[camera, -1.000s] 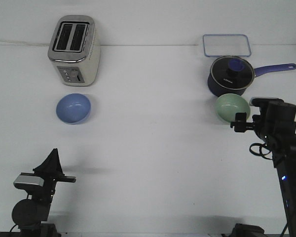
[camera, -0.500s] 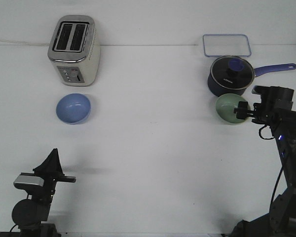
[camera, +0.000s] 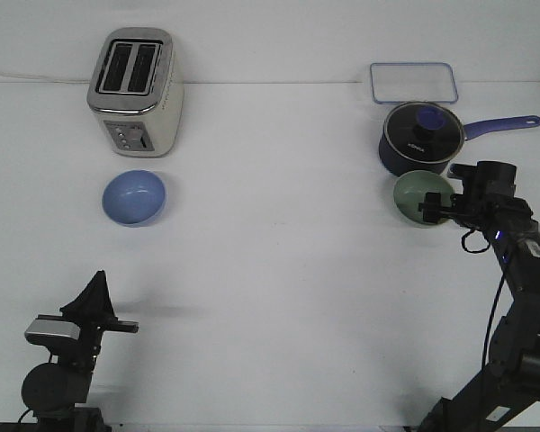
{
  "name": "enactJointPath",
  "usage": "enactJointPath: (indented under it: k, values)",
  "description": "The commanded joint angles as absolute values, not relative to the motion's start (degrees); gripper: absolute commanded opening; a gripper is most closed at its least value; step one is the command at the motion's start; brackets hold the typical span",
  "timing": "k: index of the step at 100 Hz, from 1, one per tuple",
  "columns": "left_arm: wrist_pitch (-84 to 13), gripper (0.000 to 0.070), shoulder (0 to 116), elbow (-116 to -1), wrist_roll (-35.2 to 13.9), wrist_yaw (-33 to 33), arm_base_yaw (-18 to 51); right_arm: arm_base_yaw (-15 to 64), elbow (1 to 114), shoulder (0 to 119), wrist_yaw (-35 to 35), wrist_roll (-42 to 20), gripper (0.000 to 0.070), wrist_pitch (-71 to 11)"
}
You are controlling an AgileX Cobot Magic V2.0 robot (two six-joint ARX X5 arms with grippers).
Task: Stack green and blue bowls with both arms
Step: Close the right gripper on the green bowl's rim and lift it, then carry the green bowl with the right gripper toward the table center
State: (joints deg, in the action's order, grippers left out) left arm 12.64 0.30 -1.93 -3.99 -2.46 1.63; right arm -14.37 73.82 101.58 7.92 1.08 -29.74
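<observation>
The pale green bowl [camera: 418, 193] sits upright on the white table, just in front of the dark saucepan. My right gripper [camera: 435, 209] is at the bowl's right rim, its black fingertips [camera: 429, 208] overlapping the rim. Its jaws are open, not yet closed on the rim. The light blue bowl [camera: 134, 196] sits upright at the left, in front of the toaster, with nothing touching it. My left gripper [camera: 98, 279] is low at the near left, far from both bowls, pointing up with its fingers together and empty.
A silver toaster [camera: 134, 91] stands at the back left. A dark navy saucepan [camera: 418, 137] with a glass lid and a blue handle sits right behind the green bowl. A clear rectangular lid [camera: 413, 82] lies behind the pan.
My right gripper has moved down and a little left, coming onto the green bowl's right rim. The bowls and the left arm have not moved.
</observation>
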Motion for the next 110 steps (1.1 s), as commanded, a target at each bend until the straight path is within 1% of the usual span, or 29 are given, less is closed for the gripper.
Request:
enactJointPath:
  k: [1,3,7,10,11,13,15,23,24,46,59,77,98,110]
  values:
    - [13.26,0.0010,0.19,-0.91,-4.08,-2.33,1.52,-14.66,75.07,102.98,8.14,1.30,0.0499,-29.61]
    - [13.26,0.0010,0.19,-0.91,-4.10,-2.33,1.52,-14.66,75.07,102.98,8.14,1.28,0.0481,-29.61]
    - [13.26,0.0010,0.19,-0.91,-4.10,-2.33,1.52,-14.66,75.07,102.98,8.14,1.30,0.0401,-29.56]
    - [13.26,0.0010,0.19,-0.91,-4.10,-2.33,1.52,-14.66,75.07,102.98,8.14,1.30,0.0336,-29.56]
    - [13.26,0.0010,0.19,-0.91,-4.10,-2.33,1.52,-14.66,75.07,102.98,8.14,1.30,0.0296,-29.58]
    - [13.26,0.0010,0.19,-0.91,-4.10,-2.33,1.52,-14.66,75.07,102.98,8.16,1.30,0.0250,-29.61]
    - [13.26,0.0010,0.19,-0.91,-4.10,-2.33,1.52,-14.66,75.07,102.98,8.16,1.30,0.0177,-29.65]
    - [13.26,0.0010,0.19,-0.91,-4.10,-2.33,1.52,-14.66,75.07,102.98,8.16,1.30,0.0009,-29.89]
    - [13.26,0.0010,0.19,-0.91,-4.10,-2.33,1.52,-14.66,75.09,102.98,8.14,1.30,0.0000,-29.87]
    - [13.26,0.0010,0.19,-0.91,-4.10,-2.33,1.52,-14.72,75.11,102.56,8.23,1.10,0.0000,-30.04]
    - [13.26,0.0010,0.19,-0.91,-4.08,-2.33,1.50,-14.70,75.11,100.97,10.70,0.69,0.0000,-30.87]
    - [13.26,0.0010,0.19,-0.91,-4.10,-2.33,1.50,-14.04,75.11,96.27,12.08,-1.06,0.0000,-32.60]
    - [13.26,0.0010,0.19,-0.91,-4.10,-2.33,1.52,-10.15,75.11,88.75,12.05,-4.58,0.0000,-35.68]
    - [13.26,0.0010,0.19,-0.91,-4.10,-2.33,1.52,-5.98,75.11,85.80,12.21,-4.75,0.0000,-38.35]
